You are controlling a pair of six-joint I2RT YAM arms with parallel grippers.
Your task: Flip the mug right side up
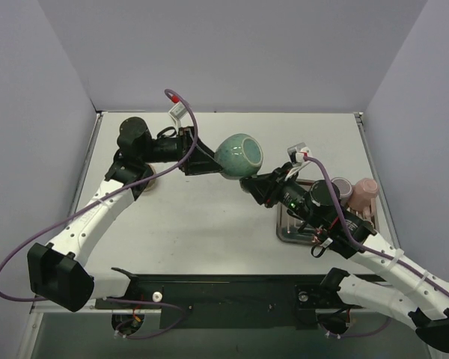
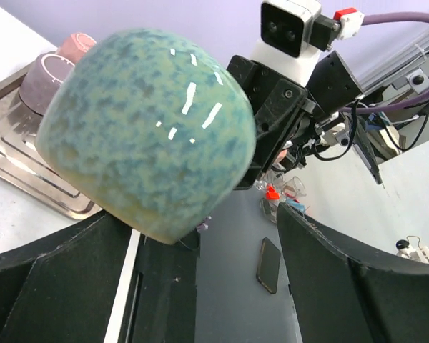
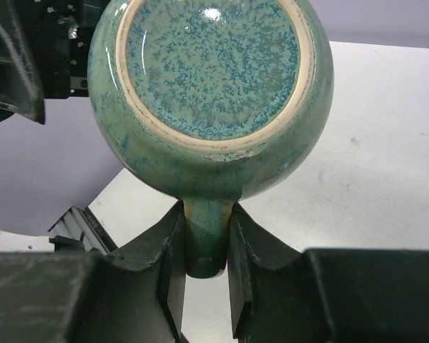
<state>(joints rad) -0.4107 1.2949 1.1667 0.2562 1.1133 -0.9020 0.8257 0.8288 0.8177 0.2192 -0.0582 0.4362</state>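
Note:
A green speckled mug (image 1: 238, 155) hangs in the air over the middle of the table, tipped on its side. In the right wrist view its round base (image 3: 211, 68) faces the camera. My right gripper (image 1: 254, 182) is shut on the mug's handle (image 3: 207, 236), one finger on each side of it (image 3: 206, 225). My left gripper (image 1: 209, 161) is open just left of the mug. In the left wrist view its fingers (image 2: 50, 271) spread wide and the mug's body (image 2: 146, 128) sits ahead of them, clear of the right finger.
A metal tray (image 1: 290, 233) lies at the right under my right arm and also shows in the left wrist view (image 2: 21, 179). On it are a purple mug (image 1: 343, 188) and a pink mug (image 1: 365, 193). Grey walls close in the table.

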